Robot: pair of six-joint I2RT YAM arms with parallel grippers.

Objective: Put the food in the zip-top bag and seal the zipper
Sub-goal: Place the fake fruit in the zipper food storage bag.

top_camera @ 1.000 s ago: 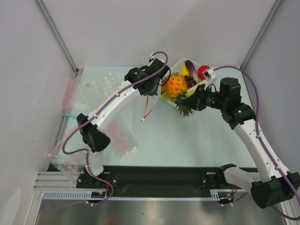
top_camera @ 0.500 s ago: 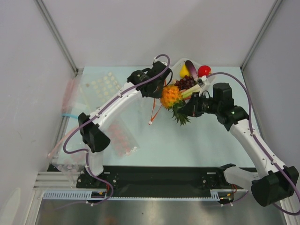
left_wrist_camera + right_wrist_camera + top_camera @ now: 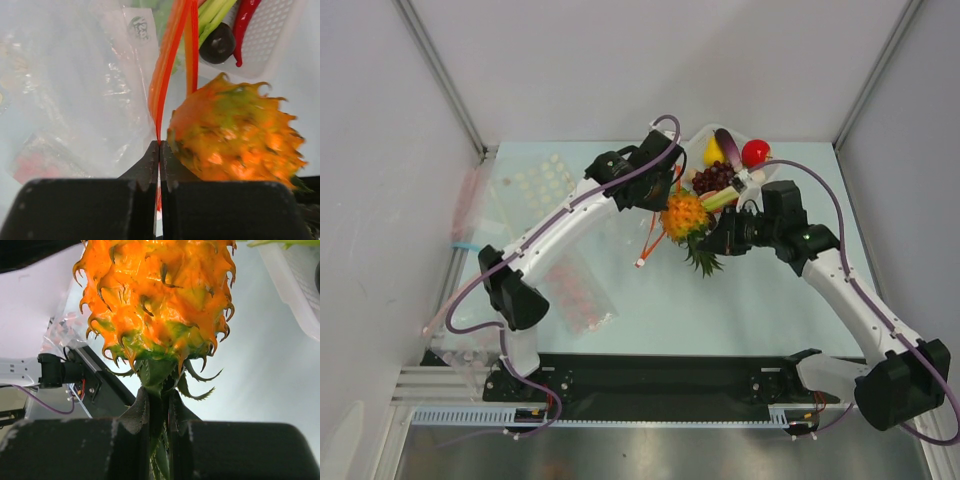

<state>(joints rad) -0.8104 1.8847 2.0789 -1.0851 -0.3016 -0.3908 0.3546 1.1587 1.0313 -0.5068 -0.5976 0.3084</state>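
Orange pineapple [image 3: 684, 214] just swung from the basket [image 3: 280, 35] over to the zip-top bag [image 3: 100, 95]. The right gripper [image 3: 159, 407] is clamped on its crown [image 3: 159, 374] and the left gripper [image 3: 159, 152] is pinching the zipper [image 3: 167, 65]. Insertion's next, if the mouth's open, hard to tell.

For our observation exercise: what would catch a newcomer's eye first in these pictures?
The spiky orange pineapple, mid-table, is gripped by its green crown in the right end effector. Beside it, the left end effector pinches the orange-red zipper of the clear bag.
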